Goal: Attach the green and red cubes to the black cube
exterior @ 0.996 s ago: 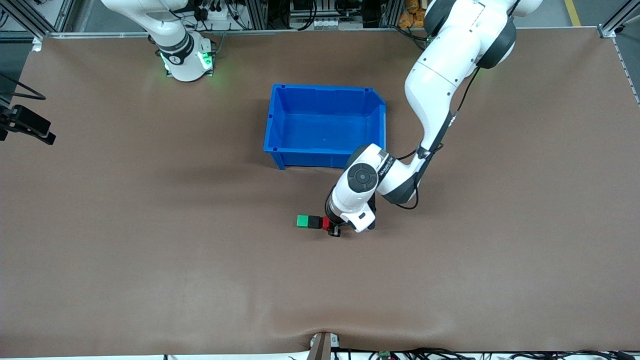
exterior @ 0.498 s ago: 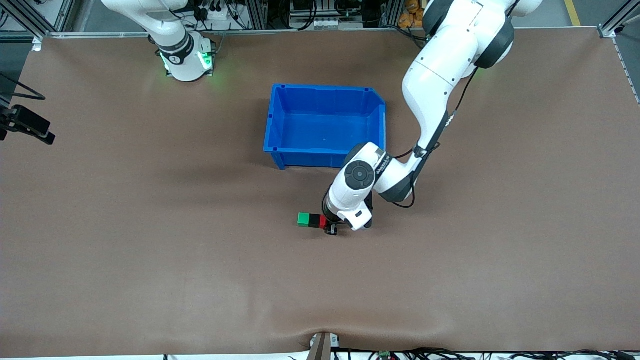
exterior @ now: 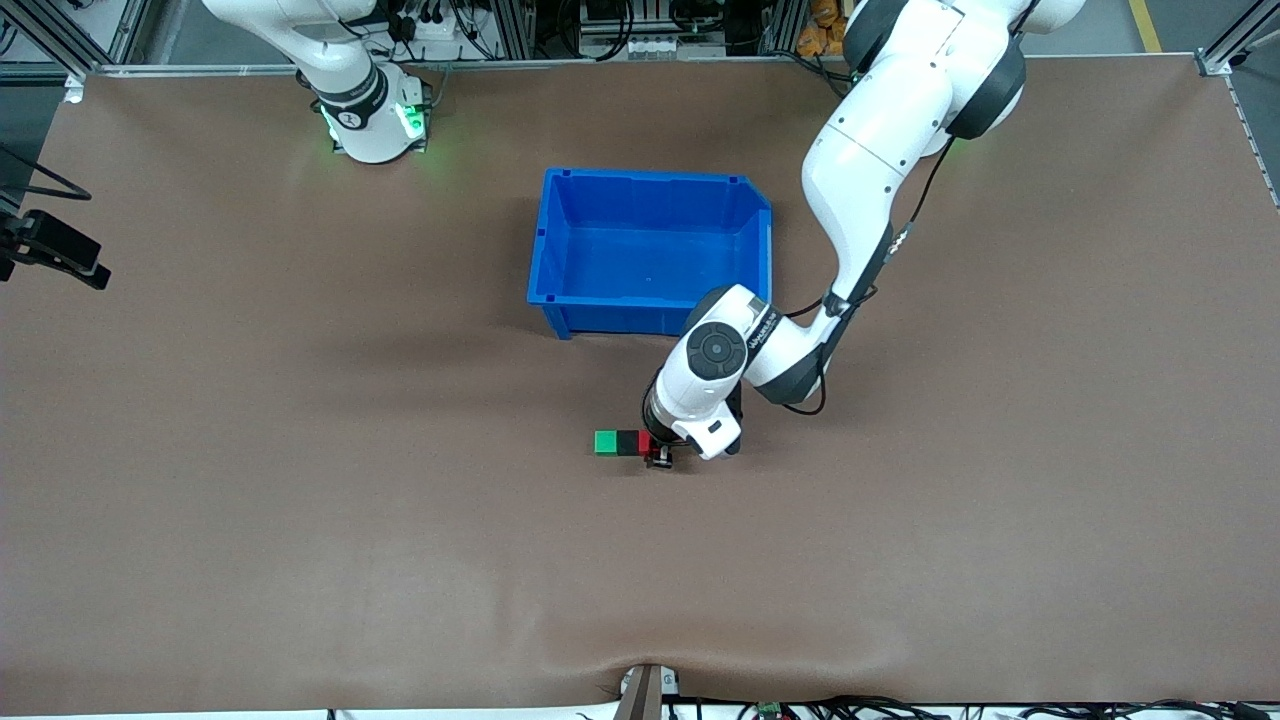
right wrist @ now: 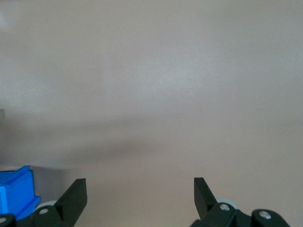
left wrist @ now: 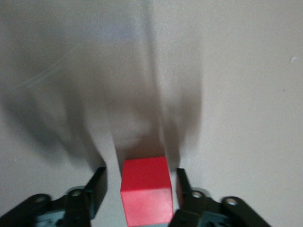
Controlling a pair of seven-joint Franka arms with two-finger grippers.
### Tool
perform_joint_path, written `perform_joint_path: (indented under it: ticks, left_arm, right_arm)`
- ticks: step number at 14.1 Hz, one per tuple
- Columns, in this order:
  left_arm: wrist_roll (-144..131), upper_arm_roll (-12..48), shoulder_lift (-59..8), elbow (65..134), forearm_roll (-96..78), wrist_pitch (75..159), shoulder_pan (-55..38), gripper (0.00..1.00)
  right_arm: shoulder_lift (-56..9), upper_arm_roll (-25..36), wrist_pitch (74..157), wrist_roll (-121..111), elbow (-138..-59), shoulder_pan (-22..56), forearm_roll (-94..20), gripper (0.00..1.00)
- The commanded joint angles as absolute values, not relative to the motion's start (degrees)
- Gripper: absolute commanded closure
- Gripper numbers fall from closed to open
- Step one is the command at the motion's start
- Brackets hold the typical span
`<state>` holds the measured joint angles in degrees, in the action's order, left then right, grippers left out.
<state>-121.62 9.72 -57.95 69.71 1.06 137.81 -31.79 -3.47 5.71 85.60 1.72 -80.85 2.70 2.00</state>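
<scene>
The green cube [exterior: 605, 442], the black cube [exterior: 627, 442] and the red cube [exterior: 644, 440] lie in one row on the table, touching, with the black one in the middle. My left gripper [exterior: 658, 456] is low at the red cube's end of the row. In the left wrist view the left gripper [left wrist: 140, 182] is open, and the red cube [left wrist: 146, 191] sits between its fingers [left wrist: 98, 187] with a thin gap on each side. The green and black cubes are hidden there. My right gripper [right wrist: 139, 196] is open and empty over bare table, and it is at the left edge of the front view.
An empty blue bin [exterior: 650, 180] stands farther from the front camera than the cubes, and its corner shows in the right wrist view [right wrist: 14, 194]. The right arm's base [exterior: 370, 110] is at the table's edge, where that arm waits.
My left gripper has moved a little toward the right arm's end of the table with the red cube, which now sits against the black cube. The green cube stayed put.
</scene>
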Motion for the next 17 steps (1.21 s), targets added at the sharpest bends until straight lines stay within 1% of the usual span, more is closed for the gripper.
perform_joint_path:
  ticks: [1, 4, 8, 10, 13, 15, 17]
  left_arm:
    - [-121.99, 9.4, -53.45, 69.52, 0.35, 130.2, -31.56, 0.0]
    - [-118.41, 9.32, -47.4, 69.52, 0.7, 123.51, -29.72, 0.0]
    - [-103.49, 8.88, -37.81, 69.96, 0.88, 114.63, -26.73, 0.0]
    - [-98.55, 8.7, -35.17, 70.05, 0.97, 112.69, -24.71, 0.0]
    - [-85.3, 8.88, -29.11, 70.31, 0.88, 105.93, -20.06, 0.0]
    - [-77.56, 8.88, -26.29, 70.31, 0.88, 101.62, -17.5, 0.0]
    - [-68.86, 8.88, -23.83, 70.31, 0.88, 99.59, -15.13, 0.0]
  right_arm:
    - [-4.04, 5.62, 84.81, 1.49, -79.54, 2.81, 2.9, 0.0]
    - [-4.04, 5.62, 84.9, 1.49, -79.54, 2.73, 2.9, 0.0]
    - [-4.04, 5.62, 84.82, 1.49, -79.54, 2.9, 2.9, 0.0]
    - [-4.04, 5.62, 84.81, 1.49, -79.54, 2.9, 2.9, 0.0]
    - [-4.04, 5.62, 84.9, 1.49, -79.54, 2.81, 2.9, 0.0]
    - [-4.04, 5.62, 84.9, 1.49, -79.54, 2.81, 2.9, 0.0]
    - [-4.04, 5.62, 84.9, 1.49, -79.54, 2.81, 2.9, 0.0]
